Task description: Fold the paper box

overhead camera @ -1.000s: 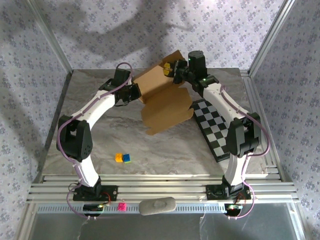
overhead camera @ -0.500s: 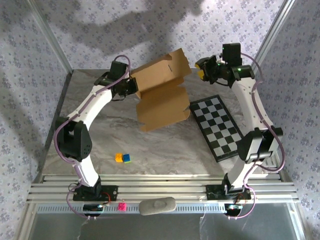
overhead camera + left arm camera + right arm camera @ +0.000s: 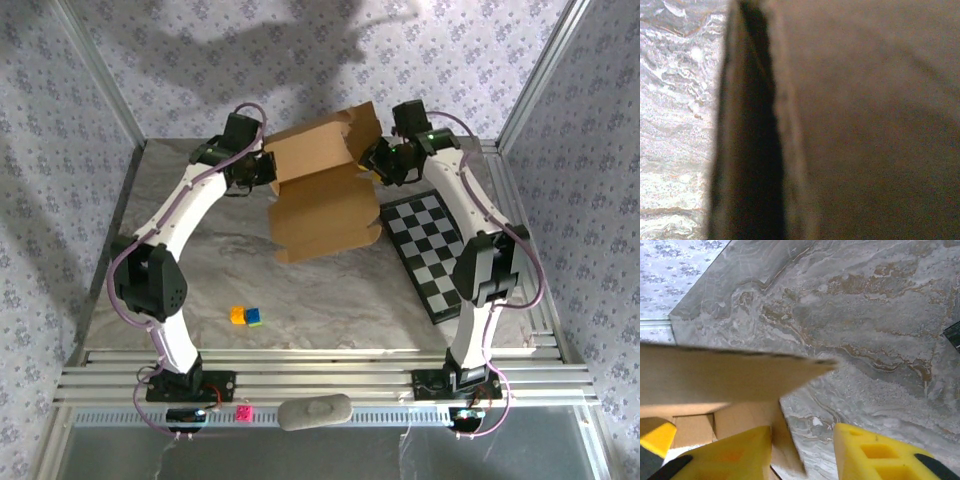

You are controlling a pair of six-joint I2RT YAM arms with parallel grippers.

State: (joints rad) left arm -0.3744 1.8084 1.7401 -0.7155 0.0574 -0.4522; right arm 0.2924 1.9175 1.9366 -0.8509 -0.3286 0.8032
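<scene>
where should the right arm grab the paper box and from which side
Take the paper box by the right end of its upright back panel, coming in from the right. The panel stands as a thin free edge there, so the jaws can straddle it, and the left gripper clamps the opposite end.

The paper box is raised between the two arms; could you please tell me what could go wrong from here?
1. The left gripper is shut on one edge of the paper box while the right gripper stands open, so the raised sheet could swing or slip.
2. In the right wrist view a flap edge sits close against one yellow finger; closing there might crumple it rather than fold along a crease.
</scene>
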